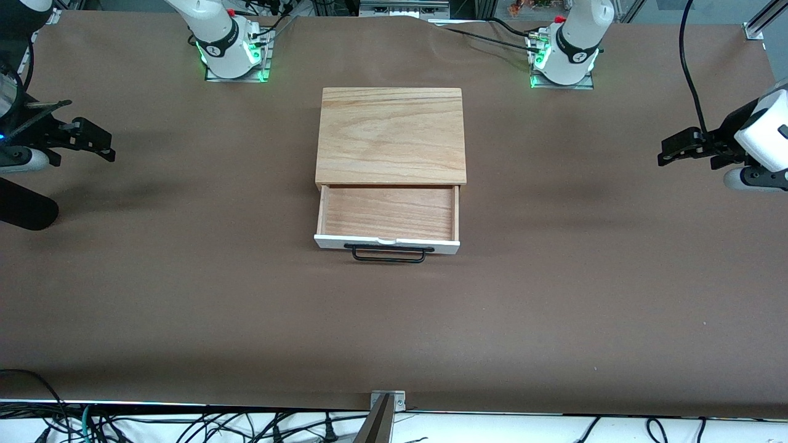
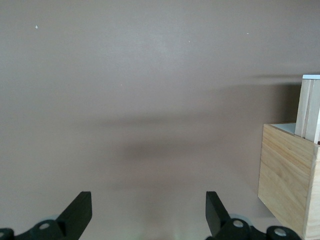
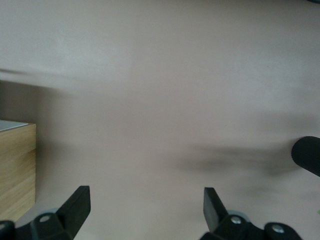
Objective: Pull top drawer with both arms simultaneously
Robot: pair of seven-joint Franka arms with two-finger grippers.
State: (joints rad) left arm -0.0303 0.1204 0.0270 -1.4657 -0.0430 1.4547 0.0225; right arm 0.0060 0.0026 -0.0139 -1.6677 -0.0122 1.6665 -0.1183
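The top drawer (image 1: 389,212) stands pulled out of the wooden box (image 1: 391,135) toward the front camera, its light-wood tray bare. Its white front panel (image 1: 443,246) carries a black wire handle (image 1: 388,253). My left gripper (image 1: 668,154) is open and empty above the table at the left arm's end, well away from the drawer. My right gripper (image 1: 101,144) is open and empty above the table at the right arm's end. The left wrist view shows its open gripper (image 2: 149,212), the box's side (image 2: 287,175) and the drawer's side (image 2: 310,107). The right wrist view shows its open gripper (image 3: 146,210) and a box corner (image 3: 17,170).
The box sits mid-table on brown paper (image 1: 554,307). A black rounded object (image 1: 24,212) lies near the right arm's end; it also shows in the right wrist view (image 3: 307,155). Cables run along the table's near edge (image 1: 184,424).
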